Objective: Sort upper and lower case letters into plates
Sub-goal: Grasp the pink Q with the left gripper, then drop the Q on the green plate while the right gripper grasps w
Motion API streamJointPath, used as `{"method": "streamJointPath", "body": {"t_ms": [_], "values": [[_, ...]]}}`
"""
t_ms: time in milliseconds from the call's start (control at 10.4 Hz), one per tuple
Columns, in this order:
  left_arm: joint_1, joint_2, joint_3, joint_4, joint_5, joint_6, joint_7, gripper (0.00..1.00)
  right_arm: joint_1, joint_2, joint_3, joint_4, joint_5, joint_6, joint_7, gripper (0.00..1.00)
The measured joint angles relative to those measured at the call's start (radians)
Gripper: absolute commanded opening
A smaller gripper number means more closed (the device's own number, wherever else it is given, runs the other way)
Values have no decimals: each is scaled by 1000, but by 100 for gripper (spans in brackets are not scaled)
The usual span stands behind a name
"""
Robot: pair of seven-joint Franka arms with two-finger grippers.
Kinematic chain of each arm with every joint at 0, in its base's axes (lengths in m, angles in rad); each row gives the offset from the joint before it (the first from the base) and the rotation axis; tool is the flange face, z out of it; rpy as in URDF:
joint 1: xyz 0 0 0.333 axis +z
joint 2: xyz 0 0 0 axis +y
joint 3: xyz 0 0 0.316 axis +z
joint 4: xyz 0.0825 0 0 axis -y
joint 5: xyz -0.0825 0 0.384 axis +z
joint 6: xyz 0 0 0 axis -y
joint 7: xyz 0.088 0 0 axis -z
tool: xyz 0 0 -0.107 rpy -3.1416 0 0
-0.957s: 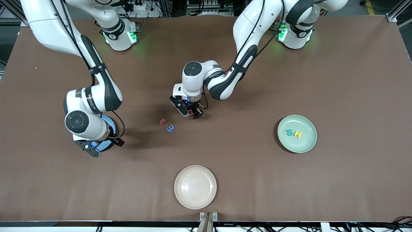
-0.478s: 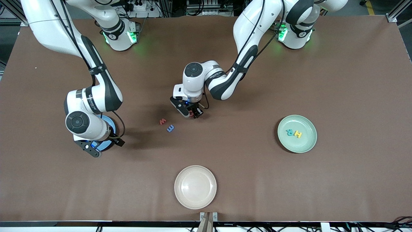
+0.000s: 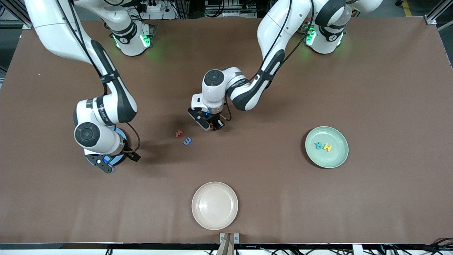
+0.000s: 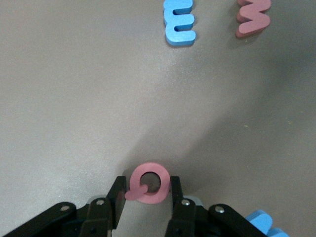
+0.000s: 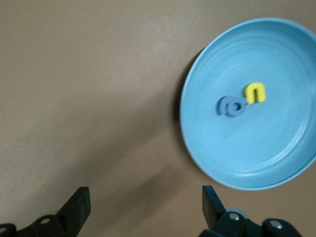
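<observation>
My left gripper (image 3: 211, 125) is shut on a red letter Q (image 4: 150, 183) just above the table's middle; it also shows in the left wrist view (image 4: 147, 191). A red W (image 3: 179, 133) and a blue E (image 3: 187, 141) lie close by, toward the right arm's end. Another blue letter (image 4: 262, 222) peeks out beside the gripper. The mint plate (image 3: 332, 163) holds a teal R (image 3: 319, 145) and a yellow H (image 3: 327, 147). My right gripper (image 3: 118, 161) is open and empty over the edge of the blue plate (image 3: 121, 134), which holds a blue letter (image 5: 231, 106) and a yellow n (image 5: 256, 92).
A cream-white plate (image 3: 214, 205) sits near the table's front edge, nearer the camera than the loose letters. The right arm covers most of the blue plate in the front view. Bare brown table lies between the loose letters and the mint plate.
The left gripper, now shut on the red Q, has shifted slightly. The right gripper has drifted a little to the right, off the blue plate's middle.
</observation>
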Motion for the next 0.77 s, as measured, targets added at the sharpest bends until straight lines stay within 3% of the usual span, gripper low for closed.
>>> {"method": "streamJointPath", "body": {"t_ms": [287,478,766], "values": [[6,-20,14,4,-4,-40,-68,0,83,30,4,-40,1,94,109,100],[32,-88,22,11,-16,-126,-96,0,135,30,5,-80,2,130,184,100],[173,-236,30,10,-65,-333,-99,0,184,23,29,-156,3,236,287,100]]}}
